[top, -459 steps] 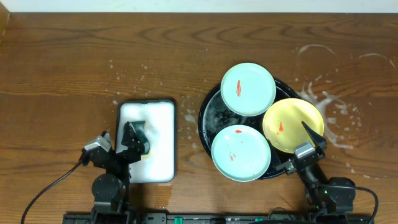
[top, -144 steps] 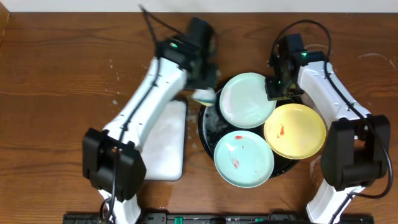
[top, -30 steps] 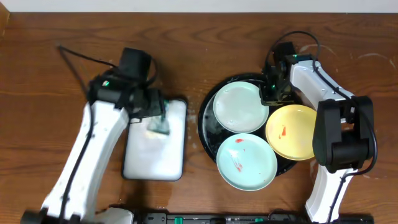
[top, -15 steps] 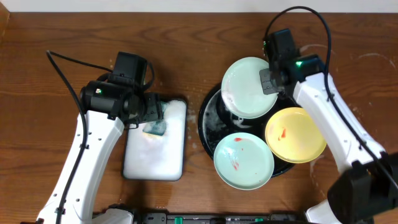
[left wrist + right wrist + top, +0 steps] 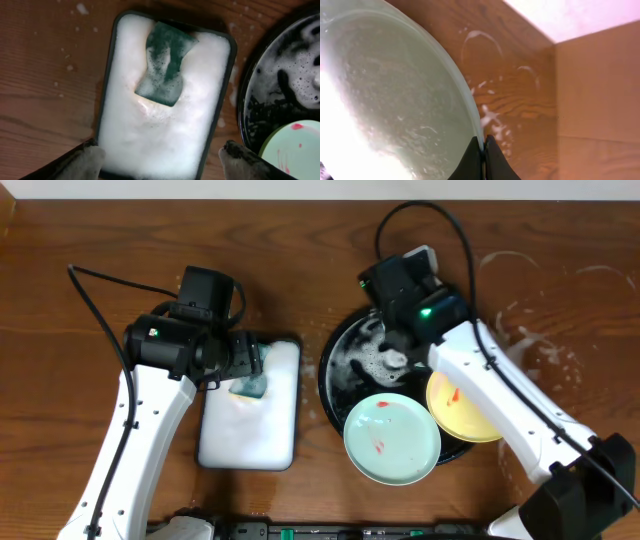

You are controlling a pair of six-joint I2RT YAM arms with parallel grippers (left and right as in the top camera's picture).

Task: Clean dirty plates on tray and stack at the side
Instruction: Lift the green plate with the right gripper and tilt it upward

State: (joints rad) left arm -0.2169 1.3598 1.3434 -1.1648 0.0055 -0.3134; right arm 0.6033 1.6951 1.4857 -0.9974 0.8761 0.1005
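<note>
A dark brown wood-grain tabletop [image 5: 90, 290], streaked with white foam rings, is being shared by two trays. A round black tray [image 5: 335, 365] with a raised rim is lying wet and sudsy. A pale mint plate [image 5: 392, 438] smeared with red and a yellow plate [image 5: 460, 415] are being carried at its near side. A third mint plate [image 5: 395, 90], glossy and beaded with suds, is being pinched at its rim by the right gripper [image 5: 482, 157]. The left gripper [image 5: 162, 160] is being held with its fingers wide apart over a green sponge [image 5: 165, 65] in a foam-filled black rectangular tray [image 5: 250, 430].

Bright even light; white glare washes out the mint plate [image 5: 395, 85] close-up.
</note>
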